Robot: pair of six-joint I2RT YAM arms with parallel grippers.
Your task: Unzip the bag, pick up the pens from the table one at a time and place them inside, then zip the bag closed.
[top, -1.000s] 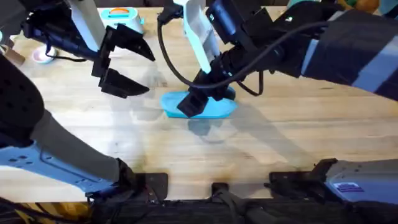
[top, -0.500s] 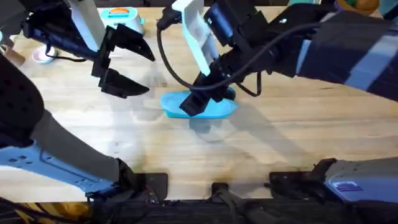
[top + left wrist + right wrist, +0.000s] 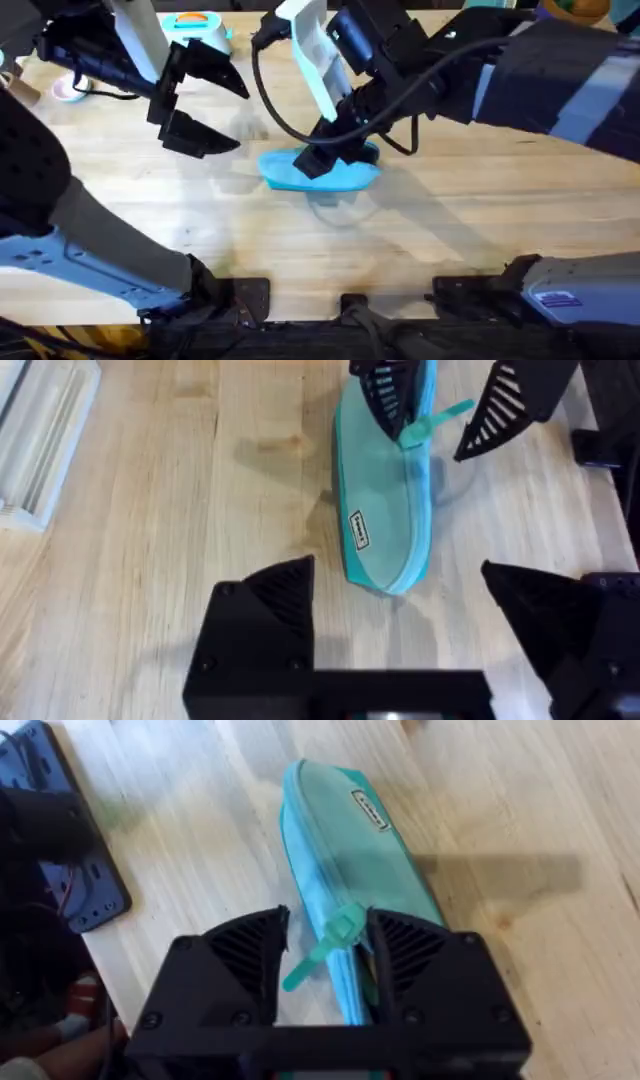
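Turquoise bag (image 3: 322, 172) lies flat on the table (image 3: 480, 215), near its middle. The right gripper (image 3: 328, 952) stands over the bag's right end, its jaws close around the pull tab (image 3: 322, 946). The left gripper (image 3: 205, 105) hangs released, left of the bag.

Lighting: bright, even, from above. Light-coloured wooden plank counter (image 3: 480, 215): evenly lit, grain legible, no strong glare. Shadows: soft, grey, diffuse; one falls across the counter beside the long flat turquoise fabric pouch (image 3: 350, 860) in the right wrist view, another lies beneath it in the overhead view. Blur: the dark arm segments close under the overhead camera appear large and soft. Focus: the pouch is sharp in the left wrist view (image 3: 385, 510); black fingers (image 3: 265, 625) at the edge are softer.
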